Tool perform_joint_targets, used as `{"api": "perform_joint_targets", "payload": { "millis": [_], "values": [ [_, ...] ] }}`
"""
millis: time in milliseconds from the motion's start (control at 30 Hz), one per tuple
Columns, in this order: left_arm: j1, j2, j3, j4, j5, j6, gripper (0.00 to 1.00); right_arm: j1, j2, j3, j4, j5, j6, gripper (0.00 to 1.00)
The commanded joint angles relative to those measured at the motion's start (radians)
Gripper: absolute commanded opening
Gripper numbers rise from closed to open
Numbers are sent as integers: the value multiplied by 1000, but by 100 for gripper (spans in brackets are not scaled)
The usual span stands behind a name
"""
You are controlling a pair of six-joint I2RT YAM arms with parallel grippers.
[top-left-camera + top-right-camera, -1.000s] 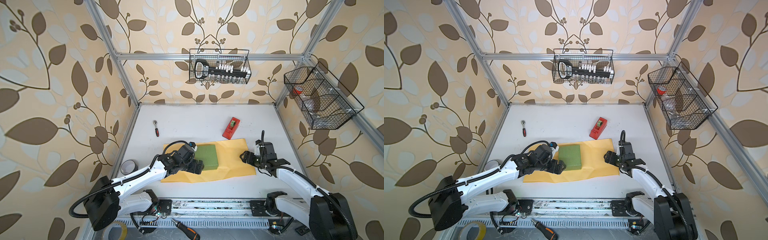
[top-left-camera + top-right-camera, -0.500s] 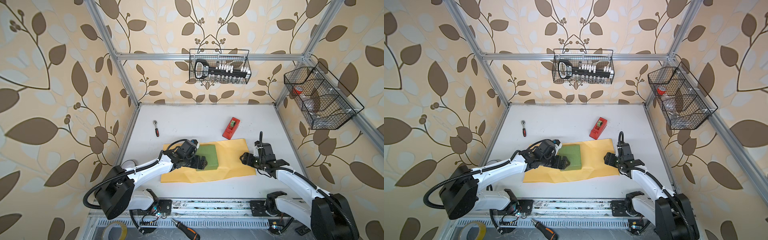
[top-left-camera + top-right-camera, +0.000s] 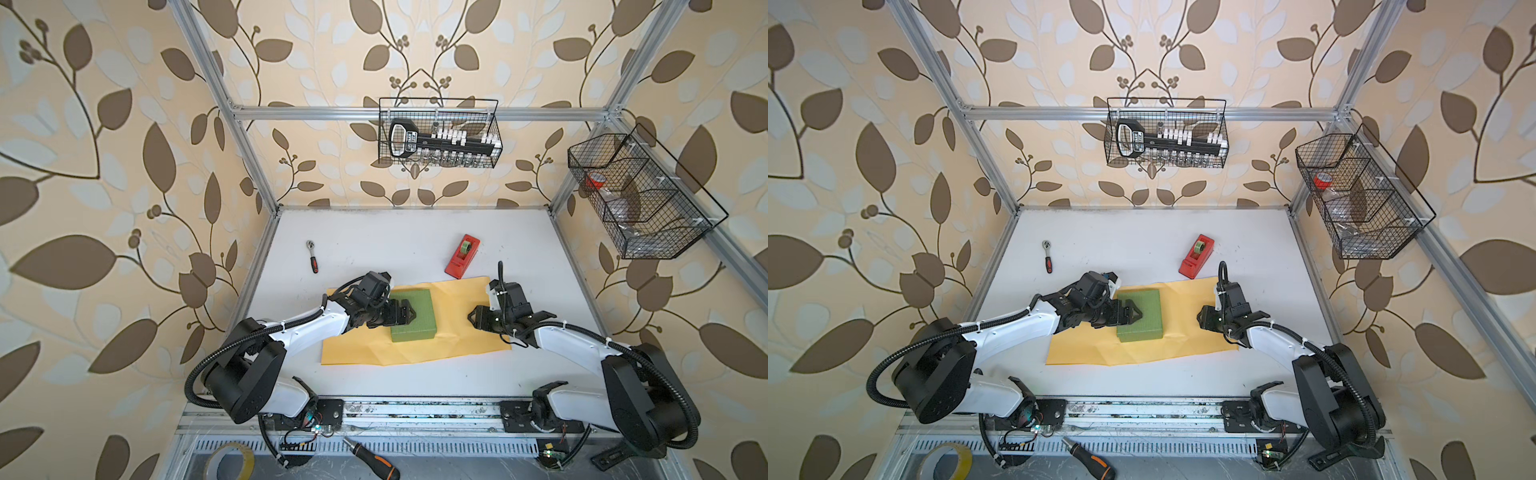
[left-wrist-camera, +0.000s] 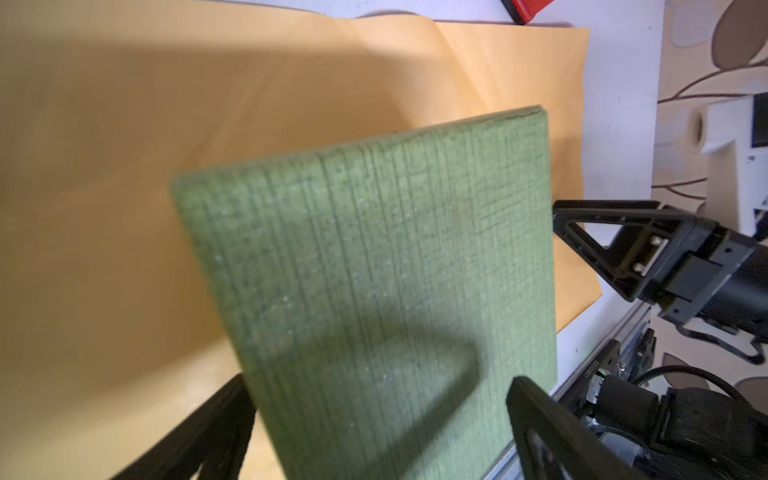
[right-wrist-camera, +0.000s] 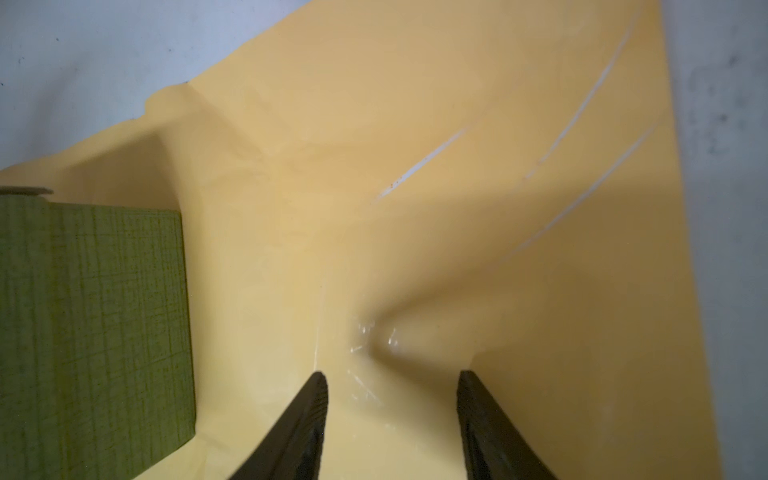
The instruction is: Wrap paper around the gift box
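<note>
The olive-green gift box (image 3: 417, 320) (image 3: 1144, 322) lies flat on the middle of the pale yellow-orange paper (image 3: 457, 340) (image 3: 1187, 332). My left gripper (image 3: 409, 314) (image 3: 1136, 314) hovers open over the box's left edge. In the left wrist view the box (image 4: 395, 270) fills the space between its wide-spread fingers, at my left gripper (image 4: 378, 380). My right gripper (image 3: 473, 318) (image 3: 1200, 318) rests on the paper to the right of the box. In the right wrist view my right gripper (image 5: 390, 374) has its fingers apart, and the paper (image 5: 415, 124) puckers into a ridge between them. The box (image 5: 91, 316) lies beside them.
A red tape dispenser (image 3: 462, 256) stands just behind the paper, and a ratchet wrench (image 3: 312, 256) lies at the back left. Wire baskets hang on the back wall (image 3: 440, 133) and the right wall (image 3: 640, 195). A screwdriver (image 3: 370, 457) and a tape roll (image 3: 230, 461) lie below the front rail.
My left gripper has moved right, from beside the box to over its left edge. My right gripper has slid left along the paper, and its jaws have narrowed and pushed the paper up between them.
</note>
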Motion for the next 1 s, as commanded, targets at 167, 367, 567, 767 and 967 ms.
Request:
{"api": "perform_joint_targets", "payload": {
  "millis": [167,367,567,767,967],
  "values": [
    [2,26,83,12,48,22,95,4,0,-39,20,-24,12,50],
    [1,42,86,-15,25,16,95,0,-20,-36,2,-20,7,49],
    [1,-98,38,-112,-146,28,97,-32,-87,-9,-54,-24,-19,53],
    [56,-152,-24,-131,-200,-12,94,-51,-125,3,-92,-18,-40,55],
    [212,-42,-14,-57,-85,-35,80,-57,-82,-15,-70,-49,-36,52]
  ]
}}
